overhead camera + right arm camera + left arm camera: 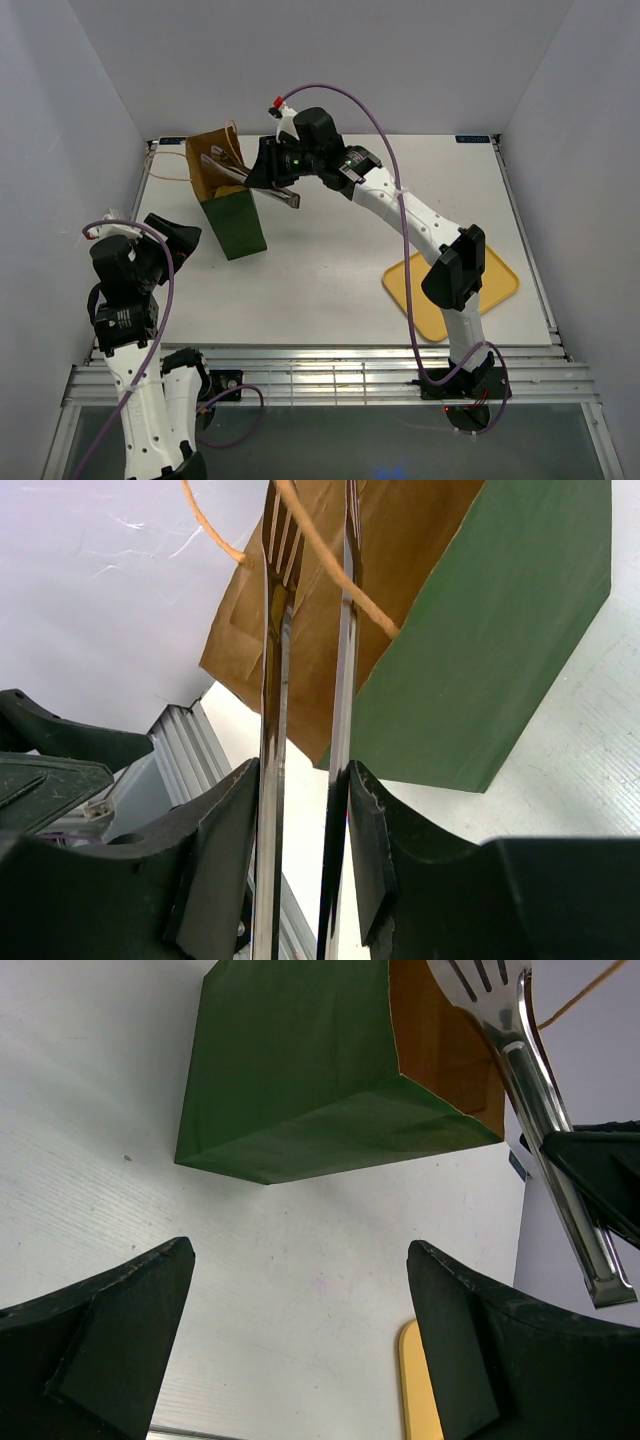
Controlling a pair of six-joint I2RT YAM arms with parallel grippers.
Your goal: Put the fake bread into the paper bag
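Note:
The paper bag, dark green outside and brown inside, stands at the table's back left, leaning with its mouth open. It also shows in the left wrist view and the right wrist view. My right gripper is shut on long metal tongs, whose tips reach into the bag's mouth. The tongs also show in the left wrist view. My left gripper is open and empty, left of the bag above the table. No fake bread shows; the bag's inside is mostly hidden.
A flat yellow tray lies bare at the front right; its edge shows in the left wrist view. The bag's pale cord handle crosses the tongs. White walls close the table on three sides.

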